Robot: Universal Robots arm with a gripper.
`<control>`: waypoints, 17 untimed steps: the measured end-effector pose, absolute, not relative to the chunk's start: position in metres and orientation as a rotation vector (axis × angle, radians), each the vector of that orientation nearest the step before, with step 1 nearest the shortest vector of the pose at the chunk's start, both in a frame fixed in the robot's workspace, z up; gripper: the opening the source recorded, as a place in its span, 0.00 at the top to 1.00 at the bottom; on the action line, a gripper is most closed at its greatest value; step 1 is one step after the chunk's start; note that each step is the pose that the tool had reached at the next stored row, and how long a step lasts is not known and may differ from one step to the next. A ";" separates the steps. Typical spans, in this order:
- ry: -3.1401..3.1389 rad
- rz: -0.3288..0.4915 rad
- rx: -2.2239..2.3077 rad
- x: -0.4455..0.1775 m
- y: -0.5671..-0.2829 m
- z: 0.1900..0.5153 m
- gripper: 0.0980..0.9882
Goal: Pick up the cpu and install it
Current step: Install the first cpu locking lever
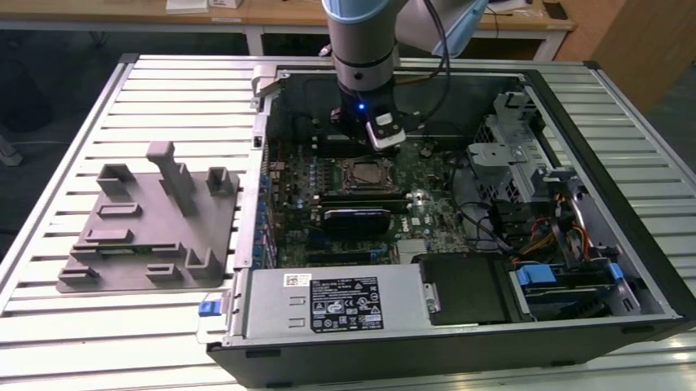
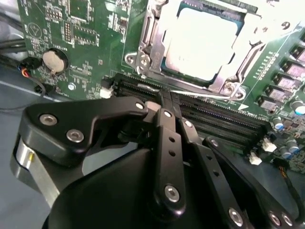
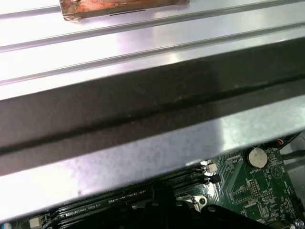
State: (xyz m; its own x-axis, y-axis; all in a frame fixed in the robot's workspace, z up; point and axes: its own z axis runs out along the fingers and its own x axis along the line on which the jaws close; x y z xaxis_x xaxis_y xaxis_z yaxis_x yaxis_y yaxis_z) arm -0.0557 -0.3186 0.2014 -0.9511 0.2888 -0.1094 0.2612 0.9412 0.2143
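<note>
black hand (image 2: 167,102) w/ fingers pinched narrow, holding nothing, hangs near cpu (image 2: 200,43) seated in socket (image 2: 147,52); prob light, stiff, fragile, so grip thin edges only.

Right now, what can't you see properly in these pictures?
- Gripper fingertips: in the second wrist view, its own black body hides them.
- CPU: glare whitens its top; the socket frame covers its edges.
- Motherboard: in the first wrist view, the case wall blocks most.
</note>
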 end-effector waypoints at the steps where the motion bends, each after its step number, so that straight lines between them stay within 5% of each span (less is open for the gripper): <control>1: 2.956 0.297 0.427 -0.056 -0.319 0.201 0.99; 17: 2.943 0.280 0.489 -0.056 -0.319 0.193 0.99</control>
